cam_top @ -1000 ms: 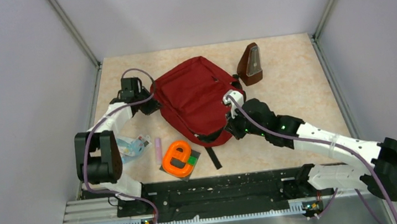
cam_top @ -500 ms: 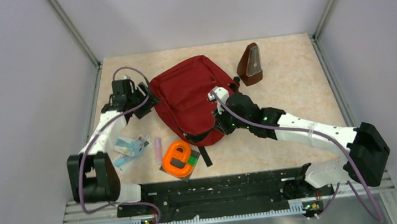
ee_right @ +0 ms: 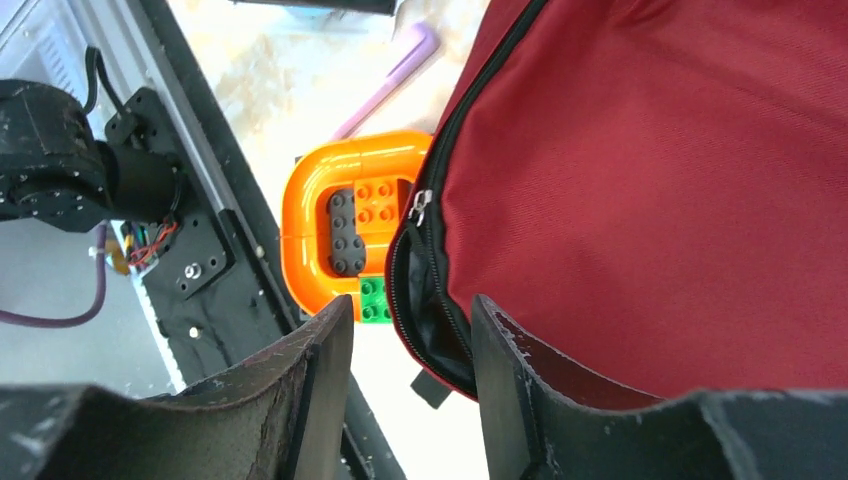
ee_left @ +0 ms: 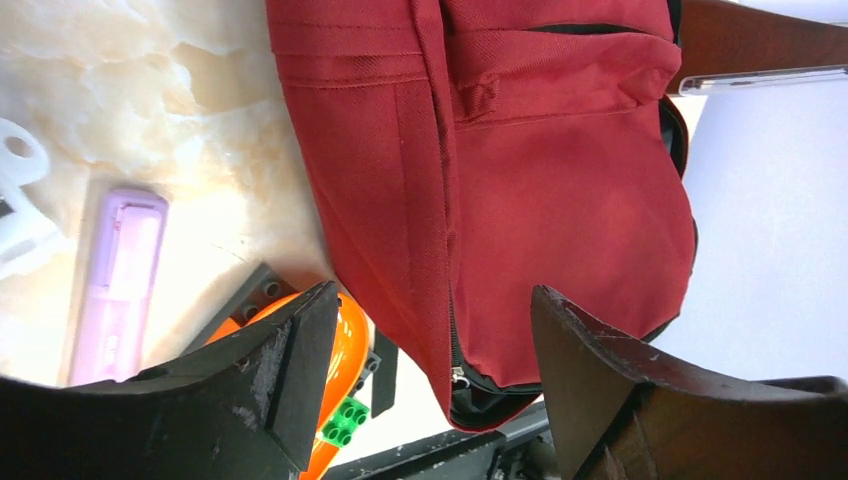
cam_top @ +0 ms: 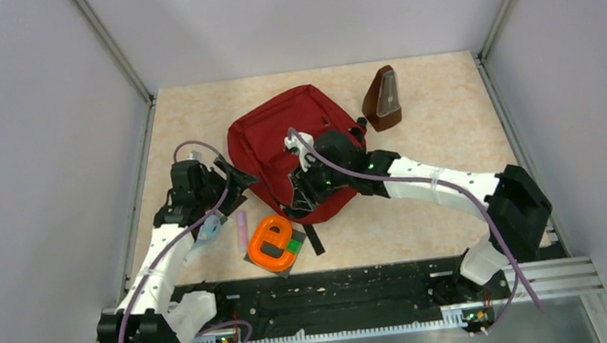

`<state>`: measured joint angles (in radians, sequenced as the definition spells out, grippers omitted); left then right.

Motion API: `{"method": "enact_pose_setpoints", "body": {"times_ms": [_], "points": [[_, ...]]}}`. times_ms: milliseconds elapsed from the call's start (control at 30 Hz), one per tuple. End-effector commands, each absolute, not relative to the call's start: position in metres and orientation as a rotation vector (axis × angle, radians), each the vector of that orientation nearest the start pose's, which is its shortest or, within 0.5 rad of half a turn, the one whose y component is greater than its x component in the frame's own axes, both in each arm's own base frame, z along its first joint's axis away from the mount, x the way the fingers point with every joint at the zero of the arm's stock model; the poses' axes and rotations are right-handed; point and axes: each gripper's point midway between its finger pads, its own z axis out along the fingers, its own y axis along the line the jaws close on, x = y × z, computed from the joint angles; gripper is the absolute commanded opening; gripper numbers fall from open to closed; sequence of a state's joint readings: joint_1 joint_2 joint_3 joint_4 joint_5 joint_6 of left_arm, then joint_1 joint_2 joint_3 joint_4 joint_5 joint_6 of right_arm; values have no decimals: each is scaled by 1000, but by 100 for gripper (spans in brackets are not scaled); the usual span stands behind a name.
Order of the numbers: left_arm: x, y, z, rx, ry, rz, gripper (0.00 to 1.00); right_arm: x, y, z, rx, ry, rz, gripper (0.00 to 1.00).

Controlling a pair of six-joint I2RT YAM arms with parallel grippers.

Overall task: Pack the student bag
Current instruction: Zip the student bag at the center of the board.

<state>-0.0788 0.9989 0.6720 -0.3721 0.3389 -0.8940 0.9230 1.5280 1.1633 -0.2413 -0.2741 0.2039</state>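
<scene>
Student bag (cam_top: 267, 137), zipper mouth (ee_right: 422, 300) ajar in right wrist view, unclear overhead

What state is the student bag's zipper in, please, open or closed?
Open at one corner: the right wrist view shows the student bag gaping below its zipper pull, dark interior visible. The rest cannot be told.

Big dark red fabric backpack (cam_top: 262, 137) hogs the middle of the beige desk (cam_top: 449, 126), small brown pyramid metronome (cam_top: 383, 99) near the far edge; right edge's wide open.
</scene>
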Motion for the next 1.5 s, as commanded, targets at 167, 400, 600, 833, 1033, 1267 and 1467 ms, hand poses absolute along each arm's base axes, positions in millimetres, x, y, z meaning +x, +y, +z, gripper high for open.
{"method": "enact_pose_setpoints", "body": {"times_ms": [167,400,600,833,1033,1267,1467], "points": [[288,-134,152,-729,2233,-1014,75,194,404,171,-1029,2171,1034,42],[286,-140,138,-735,2261,-1025,75,191,411,158,-1052,2200,1026,41],[279,-144,130,-762,2254,-1037,74,201,413,151,-1000,2205,985,39],[280,-160,129,-711,2285,-1034,75,205,410,141,-989,2233,942,39],[278,-171,116,-684,2354,-1015,73,203,410,133,-989,2272,942,39],[275,-171,114,-652,2365,-1011,40,207,410,123,-990,2314,897,34],[269,-175,115,-606,2357,-1060,22,208,416,114,-998,2329,908,34]]}}
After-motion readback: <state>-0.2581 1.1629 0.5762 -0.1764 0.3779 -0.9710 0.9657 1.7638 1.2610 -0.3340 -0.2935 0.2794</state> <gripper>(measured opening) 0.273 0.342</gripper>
